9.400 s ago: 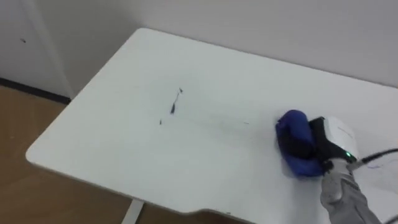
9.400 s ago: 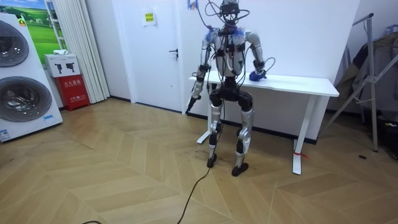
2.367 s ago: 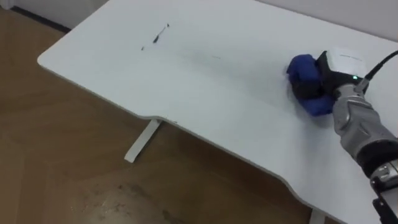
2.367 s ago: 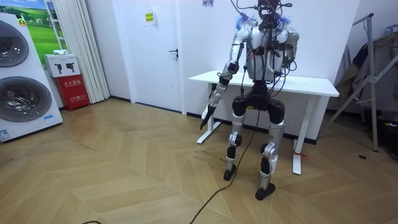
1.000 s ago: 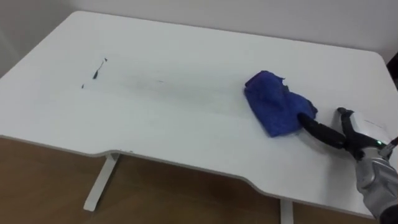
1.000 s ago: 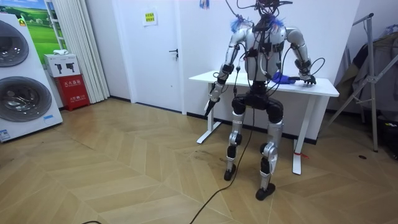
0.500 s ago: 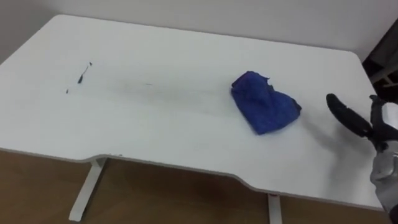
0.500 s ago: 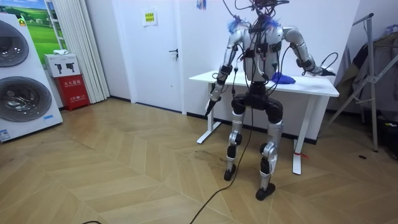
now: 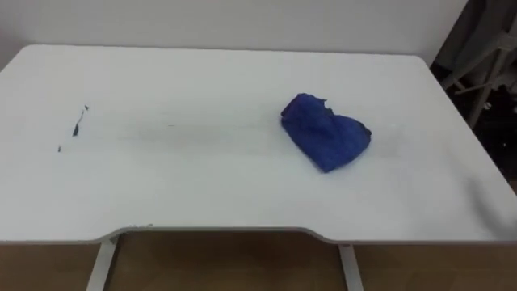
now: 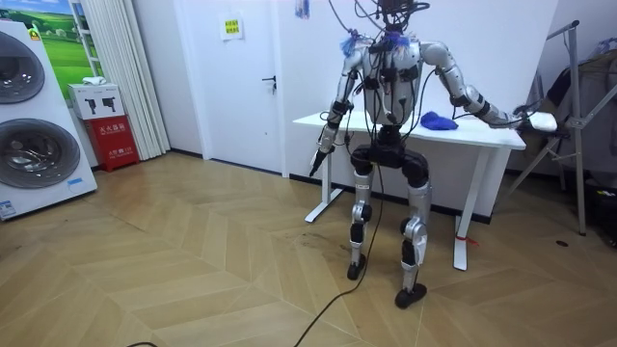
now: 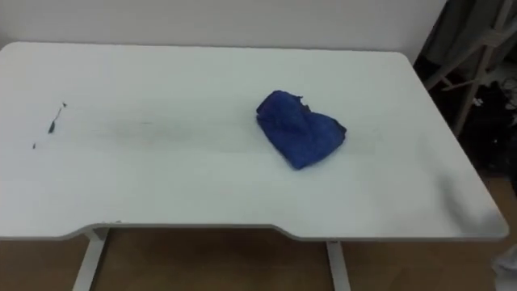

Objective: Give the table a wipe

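A crumpled blue cloth [image 9: 325, 133] lies by itself right of the middle of the white table [image 9: 202, 186]; it also shows as the blue cloth [image 11: 300, 129] and the blue cloth [image 10: 439, 120]. Short dark marks [image 9: 78, 121] sit near the table's left end. I stand at the table's front edge. My right hand [image 10: 530, 118] is stretched out past the table's end on the room view's right, fingers straight and holding nothing. My left hand [image 10: 316, 162] hangs by the table's other end, fingers straight.
A metal rack with dark things [image 9: 485, 73] stands just past the table's right end, close to my outstretched right arm. A wall runs behind the table. Washing machines [image 10: 34, 125] and a red box [image 10: 114, 142] stand far off at the room view's left.
My right hand has left the cloth's edge and swung out to the right, off the table and out of the eye view. The cloth stays put. The eye view has shifted.
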Motion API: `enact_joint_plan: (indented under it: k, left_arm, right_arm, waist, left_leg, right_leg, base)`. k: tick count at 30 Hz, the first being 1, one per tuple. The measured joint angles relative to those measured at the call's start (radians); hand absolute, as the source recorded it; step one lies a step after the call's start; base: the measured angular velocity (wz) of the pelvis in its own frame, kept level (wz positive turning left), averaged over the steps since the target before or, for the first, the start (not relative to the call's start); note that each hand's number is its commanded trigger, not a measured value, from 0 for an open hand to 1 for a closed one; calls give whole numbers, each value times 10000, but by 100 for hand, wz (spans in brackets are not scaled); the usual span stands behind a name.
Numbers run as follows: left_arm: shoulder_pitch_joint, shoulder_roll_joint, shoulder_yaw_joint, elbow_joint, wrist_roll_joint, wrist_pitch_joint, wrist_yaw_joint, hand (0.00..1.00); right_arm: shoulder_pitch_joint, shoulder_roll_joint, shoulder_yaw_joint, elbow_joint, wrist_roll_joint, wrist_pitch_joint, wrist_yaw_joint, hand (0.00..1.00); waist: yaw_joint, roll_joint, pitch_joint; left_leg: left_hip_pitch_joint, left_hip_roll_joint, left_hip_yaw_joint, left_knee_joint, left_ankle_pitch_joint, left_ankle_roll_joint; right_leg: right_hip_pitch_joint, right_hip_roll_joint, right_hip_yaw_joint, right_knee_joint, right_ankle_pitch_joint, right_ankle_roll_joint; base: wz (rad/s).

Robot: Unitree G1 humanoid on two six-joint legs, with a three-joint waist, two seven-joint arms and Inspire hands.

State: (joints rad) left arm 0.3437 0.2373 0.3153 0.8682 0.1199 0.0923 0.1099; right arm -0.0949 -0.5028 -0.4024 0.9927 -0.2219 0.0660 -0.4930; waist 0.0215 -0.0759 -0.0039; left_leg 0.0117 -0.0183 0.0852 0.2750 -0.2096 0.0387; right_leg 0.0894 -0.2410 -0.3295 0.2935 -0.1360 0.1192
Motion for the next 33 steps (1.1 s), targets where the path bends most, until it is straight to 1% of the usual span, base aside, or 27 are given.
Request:
enact_joint_plan:
  k: [1,2,3,5,6,7,8,9,10,11,12,14,16,18,19,20,21,22,23,24,25,27,28,30,32,33]
  left_arm:
    - [35,-1,3,-51,-24,0,48,0]
    - [88,-2,2,-60,-114,-2,132,0]
    - [125,-2,2,-61,-118,-3,157,0]
    - [53,-7,2,-55,-98,-13,171,0]
    - [48,-41,0,-36,-108,-53,172,0]
    - [53,-65,0,-32,-113,-57,174,0]
    - [75,-128,3,-15,-139,-58,178,0]
    - [79,-208,6,-7,-206,-58,177,0]
    - [88,-247,11,6,-207,-60,177,0]
    - [108,-348,66,38,-207,-75,177,0]
    - [158,-419,67,50,-206,-80,177,0]
    - [265,-445,64,70,-206,-88,190,0]
    - [289,-476,67,193,-200,-92,191,0]
    - [316,-501,83,338,-157,-92,170,0]
    - [334,-561,189,415,-84,-93,170,0]
    - [317,-598,289,613,33,-103,171,0]
    - [325,-632,293,767,34,-100,174,0]
    - [331,-647,266,861,27,-102,183,0]
    - [303,-659,122,1121,20,-99,186,0]
    - [231,-695,-100,1285,45,-93,187,0]
    - [215,-709,-221,1396,86,-92,188,0]
    - [128,-879,-276,1749,293,-63,190,0]
    - [93,-935,-294,1775,305,-55,193,0]
    - [38,-1142,-467,1778,519,-49,329,0]
    - [-25,-1218,-559,1739,722,-48,407,0]
    - [-204,-1259,-638,1739,735,-37,474,0]
  right_arm:
    - [45,-1,-142,90,189,-1,-12,0]
    - [108,-2,-316,271,612,9,-138,0]
    - [218,-3,-495,547,914,7,-221,0]
    - [528,0,-549,855,1496,23,-230,0]
    - [695,0,-549,1070,1894,19,-230,0]
    - [778,4,-557,1164,2066,17,-231,0]
    - [879,16,-619,1411,2376,17,-233,0]
    - [1077,53,-766,1538,2690,16,-243,0]
    - [1153,88,-925,1616,2774,3,-245,0]
    - [1271,128,-1238,1828,2979,1,-274,0]
    - [1450,196,-1491,1896,3186,0,-281,0]
    - [1708,346,-1495,2081,3459,0,-273,0]
    - [1959,566,-1496,2279,3625,55,-209,0]
    - [2191,766,-1496,2582,3727,177,-6,0]
    - [2443,994,-1454,2589,3721,224,136,0]
    - [2651,1269,-1272,2595,3679,224,253,0]
    - [2822,1603,-1068,2646,3688,238,441,0]
    - [2871,1747,-890,2743,3679,239,543,0]
    - [2953,2032,-564,2975,3676,258,748,0]
    - [3046,2289,-122,3047,3644,378,993,0]
    - [3074,2412,88,3046,3487,427,1116,0]
    - [3074,2839,760,3051,2494,506,1507,0]
    - [3044,2902,901,3051,2336,535,1580,0]
    - [2870,3014,1446,3060,1884,590,1859,0]
    - [2771,3127,1738,3025,1502,589,1898,0]
    - [2730,3207,1955,2928,1209,607,1905,0]
  waist:
    - [-65,-29,6]
    - [-179,-46,16]
    - [-211,-53,20]
    - [-207,-86,24]
    - [-205,-118,70]
    - [-203,-60,66]
    - [-212,-61,35]
    - [-221,0,26]
    - [-229,12,27]
    - [-260,36,45]
    - [-351,112,51]
    - [-440,174,51]
    - [-435,196,49]
    - [-410,173,44]
    - [-409,179,50]
    - [-410,189,48]
    - [-412,148,34]
    - [-414,138,45]
    - [-419,139,46]
    - [-398,208,34]
    - [-401,226,35]
    - [-410,352,43]
    - [-393,400,36]
    - [-305,604,34]
    - [-226,720,41]
    - [-183,761,45]
  left_leg:
    - [-5,-6,11,4,-4,7]
    - [-9,0,40,0,-16,9]
    - [-4,36,84,8,-44,-17]
    - [-1,81,110,6,-96,-73]
    - [2,120,126,12,-131,-113]
    - [0,143,148,22,-148,-134]
    - [-3,177,191,20,-171,-168]
    - [3,218,189,26,-185,-197]
    - [7,226,177,27,-191,-209]
    - [31,246,165,16,-205,-233]
    - [72,256,157,-14,-208,-240]
    - [91,266,132,-35,-222,-264]
    - [115,279,130,-53,-225,-276]
    - [202,288,130,-95,-239,-293]
    - [248,289,126,-104,-251,-293]
    - [251,292,112,-68,-280,-293]
    - [293,299,113,-58,-296,-295]
    - [336,299,115,-61,-302,-296]
    - [407,303,97,-47,-324,-297]
    - [463,318,68,-41,-342,-299]
    - [466,325,64,-31,-350,-305]
    - [441,330,42,7,-357,-314]
    - [441,328,32,4,-356,-316]
    - [465,313,-43,-6,-341,-305]
    - [475,319,-132,-13,-334,-315]
    - [458,319,-186,-11,-323,-330]
  right_leg:
    - [10,11,71,-65,11,20]
    - [31,52,224,-172,54,87]
    - [146,131,304,-370,109,119]
    - [268,221,329,-662,126,116]
    - [320,283,411,-812,126,116]
    - [334,326,483,-866,126,116]
    - [415,382,626,-949,125,118]
    - [435,438,668,-1000,126,118]
    - [472,459,679,-1068,126,119]
    - [510,491,679,-1130,126,119]
    - [536,504,661,-1175,125,119]
    - [557,523,546,-1260,121,126]
    - [564,535,548,-1252,107,146]
    - [655,546,560,-1223,107,146]
    - [704,548,564,-1213,108,145]
    - [722,551,581,-1213,107,146]
    - [758,558,616,-1214,108,146]
    - [789,561,652,-1215,107,146]
    - [855,567,677,-1223,107,146]
    - [854,571,685,-1218,107,146]
    - [859,572,686,-1213,106,146]
    - [860,587,696,-1216,107,146]
    - [855,592,695,-1220,107,146]
    - [867,614,643,-1247,106,148]
    - [945,661,667,-1250,99,155]
    - [956,682,657,-1252,94,158]
  base:
    - [-7]
    - [-7]
    - [-8]
    - [-8]
    - [-10]
    - [-12]
    - [-10]
    - [-7]
    - [-3]
    - [0]
    - [0]
    - [0]
    - [-5]
    - [-6]
    - [0]
    - [0]
    - [0]
    - [0]
    - [0]
    - [0]
    - [-4]
    - [0]
    - [-3]
    - [-5]
    - [2]
    - [4]
